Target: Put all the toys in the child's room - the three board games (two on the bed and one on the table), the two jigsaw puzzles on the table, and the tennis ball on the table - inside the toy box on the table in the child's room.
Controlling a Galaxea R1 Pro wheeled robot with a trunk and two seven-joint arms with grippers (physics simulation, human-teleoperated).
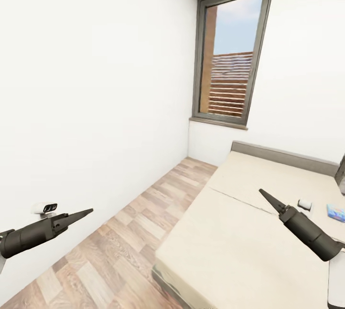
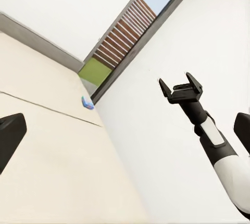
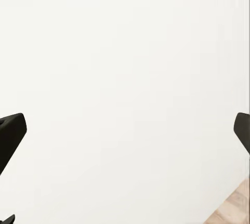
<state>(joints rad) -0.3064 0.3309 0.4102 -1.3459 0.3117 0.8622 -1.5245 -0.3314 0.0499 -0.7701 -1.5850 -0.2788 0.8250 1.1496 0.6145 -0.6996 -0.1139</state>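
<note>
Head view: robot faced bed, both arms raised clear | blue board game lay on mattress near headboard, beyond right tool | left tool, right tool both released, empty | advice: roll closer, descend flat over box, grip its edge.

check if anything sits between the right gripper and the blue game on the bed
Nothing visible does. The right gripper hangs over the bed, and only bare mattress lies between it and the blue game near the headboard.
</note>
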